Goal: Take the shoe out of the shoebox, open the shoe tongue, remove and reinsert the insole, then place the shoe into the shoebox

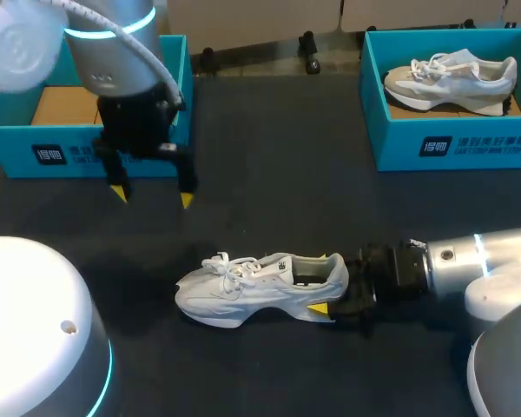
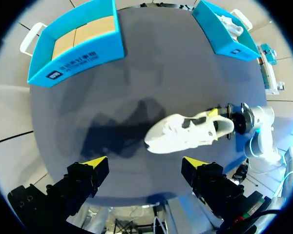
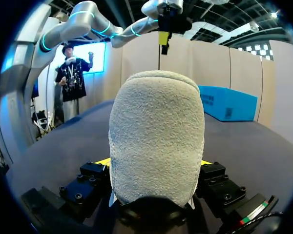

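A white sneaker [image 1: 252,291] lies on its sole on the dark table, toe to the left, laces loosely tied. My right gripper [image 1: 323,282] comes in from the right and is shut on its heel, one yellow tip on each side. In the right wrist view the suede heel [image 3: 156,136] fills the space between the fingers. My left gripper [image 1: 153,196] hangs open above the table in front of the empty left shoebox [image 1: 87,155], well behind the shoe. The left wrist view looks down on the sneaker [image 2: 185,132] ahead of that gripper [image 2: 145,163], with nothing between its fingers.
A second blue shoebox [image 1: 451,143] at the back right holds another grey-and-white sneaker [image 1: 451,78]. The left shoebox [image 2: 83,61] shows only its cardboard floor. Bare dark tabletop [image 1: 269,174] lies between the two boxes and around the shoe.
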Motion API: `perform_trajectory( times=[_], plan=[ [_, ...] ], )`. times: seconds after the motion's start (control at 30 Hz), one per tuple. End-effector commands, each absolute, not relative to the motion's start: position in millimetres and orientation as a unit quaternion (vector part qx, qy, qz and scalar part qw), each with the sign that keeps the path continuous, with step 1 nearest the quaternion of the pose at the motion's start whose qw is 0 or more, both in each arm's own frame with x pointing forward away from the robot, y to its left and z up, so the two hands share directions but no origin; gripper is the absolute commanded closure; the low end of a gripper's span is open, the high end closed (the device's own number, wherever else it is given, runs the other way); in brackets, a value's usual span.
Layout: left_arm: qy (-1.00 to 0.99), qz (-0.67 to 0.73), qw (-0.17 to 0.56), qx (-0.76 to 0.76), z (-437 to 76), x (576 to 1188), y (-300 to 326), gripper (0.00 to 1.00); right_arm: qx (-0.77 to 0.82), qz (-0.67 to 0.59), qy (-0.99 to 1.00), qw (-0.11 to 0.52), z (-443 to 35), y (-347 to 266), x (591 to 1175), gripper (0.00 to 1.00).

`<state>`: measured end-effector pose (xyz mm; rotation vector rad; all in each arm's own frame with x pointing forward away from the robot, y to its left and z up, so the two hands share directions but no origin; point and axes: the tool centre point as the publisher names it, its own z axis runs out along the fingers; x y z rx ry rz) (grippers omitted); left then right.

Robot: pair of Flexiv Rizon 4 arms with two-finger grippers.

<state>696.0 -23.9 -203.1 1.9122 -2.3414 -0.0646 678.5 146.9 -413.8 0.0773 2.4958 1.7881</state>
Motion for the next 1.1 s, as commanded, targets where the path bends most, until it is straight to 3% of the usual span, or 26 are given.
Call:
perform_trajectory(
  times=[0.03, 0.2, 0.8, 1.1],
  plan=[
    [-0.769, -0.039, 0.058, 0.635, -213.3, 685.9, -42.5, 0.0, 0.026, 0.58, 0.814, 0.036, -414.5, 147.7, 677.9, 1.0],
    [-0.759, -0.052, 0.07, 0.645, -217.4, 674.6, -73.7, 0.0, 0.026, 0.58, 0.814, 0.036, -414.5, 147.7, 677.9, 1.0],
    [-0.759, -0.052, 0.07, 0.645, -217.4, 674.6, -73.7, 0.0, 0.026, 0.58, 0.814, 0.036, -414.5, 147.7, 677.9, 1.0],
    [-0.759, -0.077, 0.068, 0.643, -235.8, 672.1, -137.9, 0.0, 0.026, 0.58, 0.814, 0.036, -414.5, 147.7, 677.9, 1.0]
  ],
)
